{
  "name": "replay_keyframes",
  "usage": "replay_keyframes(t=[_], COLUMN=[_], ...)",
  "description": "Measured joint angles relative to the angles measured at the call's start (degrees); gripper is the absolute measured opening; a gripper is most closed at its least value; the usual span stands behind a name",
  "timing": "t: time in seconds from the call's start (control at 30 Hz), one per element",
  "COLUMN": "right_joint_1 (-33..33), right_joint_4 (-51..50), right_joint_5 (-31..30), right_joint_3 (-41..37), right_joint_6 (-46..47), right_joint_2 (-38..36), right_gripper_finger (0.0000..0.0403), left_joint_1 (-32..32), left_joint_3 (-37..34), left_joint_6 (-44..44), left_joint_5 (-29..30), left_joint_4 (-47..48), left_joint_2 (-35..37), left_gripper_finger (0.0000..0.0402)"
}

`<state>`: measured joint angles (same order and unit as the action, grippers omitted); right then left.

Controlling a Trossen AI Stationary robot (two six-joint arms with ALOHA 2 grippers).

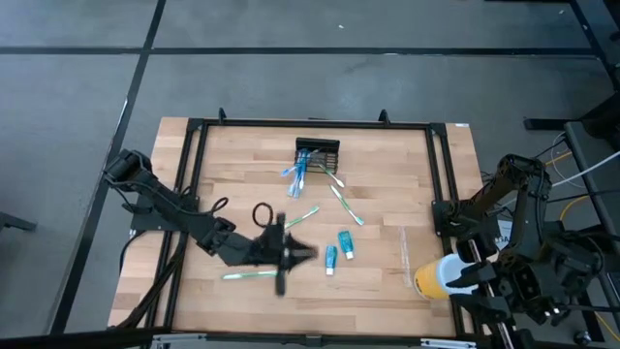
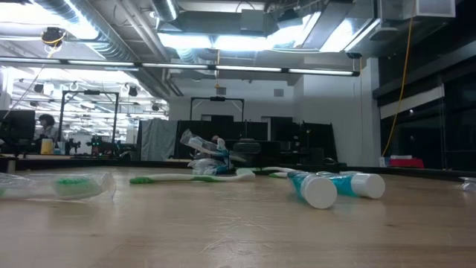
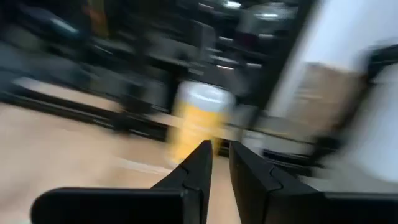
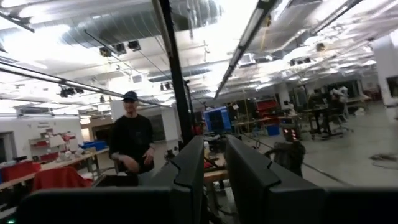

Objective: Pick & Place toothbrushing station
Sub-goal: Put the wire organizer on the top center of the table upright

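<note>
The toothbrushing station (image 1: 318,152), a low black mesh holder, stands near the far edge of the bench (image 1: 387,291), with wrapped toothbrushes (image 1: 296,174) spilling from it; in the low view it is hard to pick out behind the clutter. The left gripper (image 1: 302,253) hovers mid-bench beside two toothpaste tubes (image 1: 338,250), blurred in the high view; its wrist view, also smeared, shows the fingers (image 3: 198,171) narrow with nothing visible between them. A yellow cup (image 1: 436,276) sits at the bench's right edge. The right gripper (image 4: 214,163) is off the bench, fingers slightly apart and empty, facing a person (image 4: 132,144) in the room.
</note>
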<state>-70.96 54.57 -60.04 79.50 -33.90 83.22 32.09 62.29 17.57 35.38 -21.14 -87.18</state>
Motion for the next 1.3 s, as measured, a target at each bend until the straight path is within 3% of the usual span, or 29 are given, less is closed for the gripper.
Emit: replay_keyframes(t=[0.17, 0.3, 0.37, 0.47, 0.67, 0.87, 1.07, 1.3], right_joint_1=[0.0, 0.0, 0.0, 0.0, 0.0, 0.0, 0.4, 2.0], right_joint_4=[0.0, 0.1, 0.2, -0.1, 0.0, 0.1, 0.1, 0.0], right_joint_5=[-9.2, -18.3, -21.0, -23.9, -20.8, -18.6, -18.6, -18.5], right_joint_3=[0.0, 0.0, 0.0, 0.0, 0.0, 0.0, 0.0, 0.0], right_joint_6=[-2.2, -3.6, -5.7, -8.5, -11.9, -12.7, -9.8, -7.4], right_joint_2=[0.0, -1.2, -1.4, -1.6, -2.6, -2.7, -2.7, -2.7], right_gripper_finger=[0.0070, 0.0070, 0.0070, 0.0070, 0.0070, 0.0070, 0.0070, 0.0070], left_joint_1=[-3.4, -8.8, -12.8, -19.1, -28.8, -34.9, -39.4, -43.7], left_joint_3=[5.1, 10.6, 12.3, 12.7, 12.8, 12.8, 12.8, 12.8], left_joint_6=[-13.3, -15.6, -14.7, -12.3, -17.8, -30.5, -41.9, -42.6], left_joint_5=[13.8, 21.3, 19.2, 11.3, -1.9, -8.0, -9.7, -13.5], left_joint_4=[8.3, 26.8, 35.2, 42.4, 50.2, 52.2, 51.9, 49.2], left_joint_2=[0.1, 0.2, 0.2, 0.1, -3.2, -7.1, -10.5, -15.0], left_gripper_finger=[0.0046, 0.0048, 0.0047, 0.0045, 0.0069, 0.0113, 0.0142, 0.0140])
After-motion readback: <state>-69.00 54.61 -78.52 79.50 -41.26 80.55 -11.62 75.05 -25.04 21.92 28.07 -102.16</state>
